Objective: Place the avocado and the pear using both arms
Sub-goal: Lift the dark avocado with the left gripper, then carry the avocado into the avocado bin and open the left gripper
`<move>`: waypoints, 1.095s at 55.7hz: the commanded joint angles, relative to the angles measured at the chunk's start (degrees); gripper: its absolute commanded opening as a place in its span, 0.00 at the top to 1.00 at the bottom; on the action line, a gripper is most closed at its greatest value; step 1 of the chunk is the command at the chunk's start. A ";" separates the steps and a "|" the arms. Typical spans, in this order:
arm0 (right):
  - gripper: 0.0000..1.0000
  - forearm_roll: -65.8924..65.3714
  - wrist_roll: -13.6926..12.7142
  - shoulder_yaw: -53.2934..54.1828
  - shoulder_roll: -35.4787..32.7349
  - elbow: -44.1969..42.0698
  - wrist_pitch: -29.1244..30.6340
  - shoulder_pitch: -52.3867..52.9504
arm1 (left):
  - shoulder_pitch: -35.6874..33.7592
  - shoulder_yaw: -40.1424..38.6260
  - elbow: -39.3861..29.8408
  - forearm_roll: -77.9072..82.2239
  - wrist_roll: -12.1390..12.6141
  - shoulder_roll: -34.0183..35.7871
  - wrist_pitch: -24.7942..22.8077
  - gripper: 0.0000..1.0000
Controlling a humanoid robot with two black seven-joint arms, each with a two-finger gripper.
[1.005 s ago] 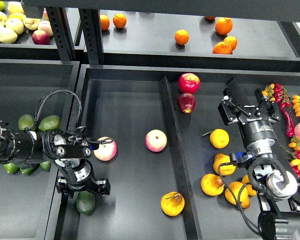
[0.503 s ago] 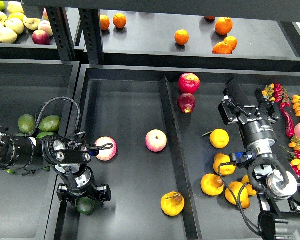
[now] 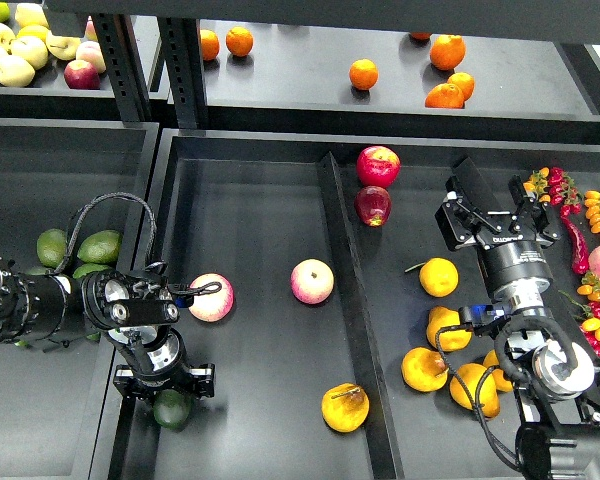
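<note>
While the left fingers [image 3: 167, 392] close around one dark avocado [image 3: 171, 409], the right fingers [image 3: 494, 196] stand apart, empty; one pear [image 3: 345, 407] lies near centre, four apples beyond.

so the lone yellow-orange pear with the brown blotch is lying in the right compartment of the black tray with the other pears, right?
Not quite. The head view shows that blotched yellow-orange pear lying in the middle compartment of the black tray, left of the divider, along with two pink-red apples. The other pears are in the right compartment.
</note>
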 commanded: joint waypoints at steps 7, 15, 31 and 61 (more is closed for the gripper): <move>0.00 0.00 0.00 -0.07 0.00 -0.09 0.00 -0.07 | 0.50 -1.38 0.89 -0.09 0.00 0.00 0.00 0.48; 0.00 0.00 0.00 -0.15 0.00 -0.09 0.00 -0.07 | 0.41 -1.82 1.07 -0.18 0.00 0.00 0.00 0.60; 0.00 0.00 0.00 -0.15 0.00 -0.18 0.79 -0.15 | -0.82 -4.90 1.42 -0.44 0.00 0.00 0.00 0.74; 0.00 0.00 0.00 -0.24 0.00 -0.09 0.88 -0.15 | -10.31 -9.12 -0.51 -0.70 0.00 0.87 0.00 0.74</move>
